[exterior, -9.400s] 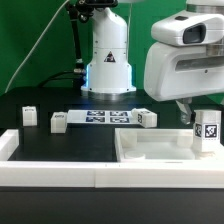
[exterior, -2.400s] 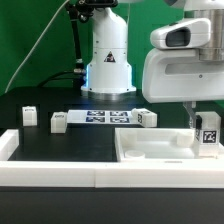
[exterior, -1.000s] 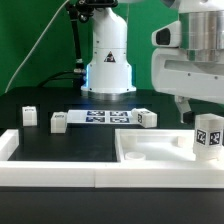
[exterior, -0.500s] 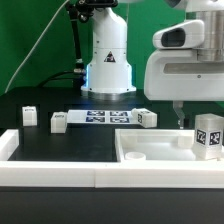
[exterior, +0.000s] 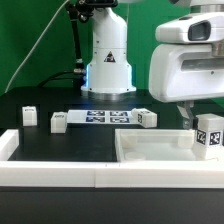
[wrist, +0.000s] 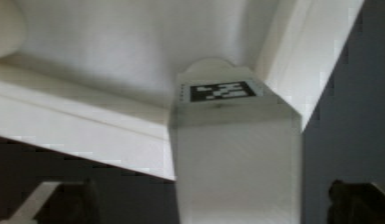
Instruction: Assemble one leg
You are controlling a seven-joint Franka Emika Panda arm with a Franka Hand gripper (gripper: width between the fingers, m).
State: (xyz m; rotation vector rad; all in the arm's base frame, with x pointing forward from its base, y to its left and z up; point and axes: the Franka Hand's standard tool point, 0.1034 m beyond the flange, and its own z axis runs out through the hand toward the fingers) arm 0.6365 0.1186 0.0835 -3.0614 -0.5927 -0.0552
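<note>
Seemingly jaws (exterior: 198, 128) open at small white plastic tagged leg (exterior: 209, 137), upright over large white tray-like panel (exterior: 150, 152), near counter's (exterior: 40, 100) front right corner, tag unreadable.

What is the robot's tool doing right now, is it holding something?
Tool: open at the leg, not holding it, at the tray-like panel's far corner on the exterior view's right.
</note>
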